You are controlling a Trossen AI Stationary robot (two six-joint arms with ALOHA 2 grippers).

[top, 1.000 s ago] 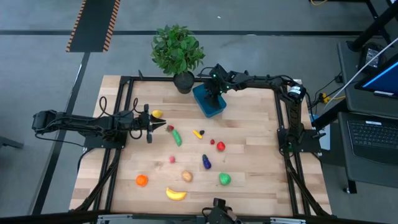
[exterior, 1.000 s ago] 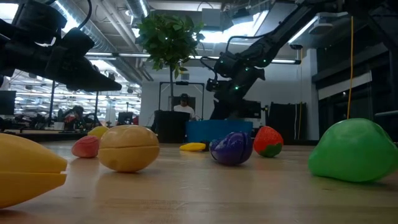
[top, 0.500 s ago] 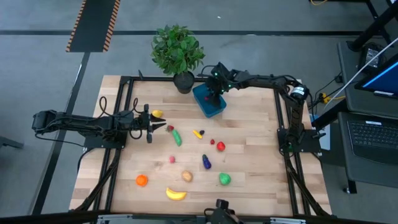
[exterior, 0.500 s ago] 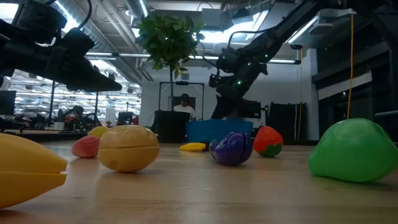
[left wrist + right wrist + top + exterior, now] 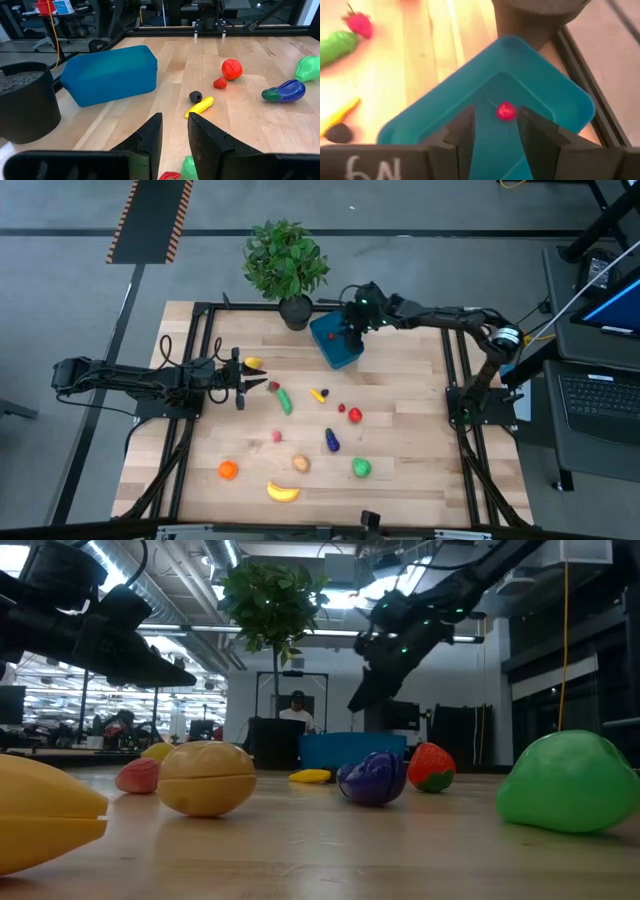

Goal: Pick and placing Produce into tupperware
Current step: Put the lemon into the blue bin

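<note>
The right gripper (image 5: 495, 131) hovers above the blue tupperware (image 5: 555, 100) holding a red berry (image 5: 506, 111), fingers narrow and empty.

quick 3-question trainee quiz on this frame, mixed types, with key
1. True or false: the blue tupperware holds a small red fruit.
2. Which tool hangs over the tupperware? A) left tool B) right tool
3. Fill in: the left tool sits beside the yellow ____.

Key: 1 true; 2 B; 3 lemon.
</note>
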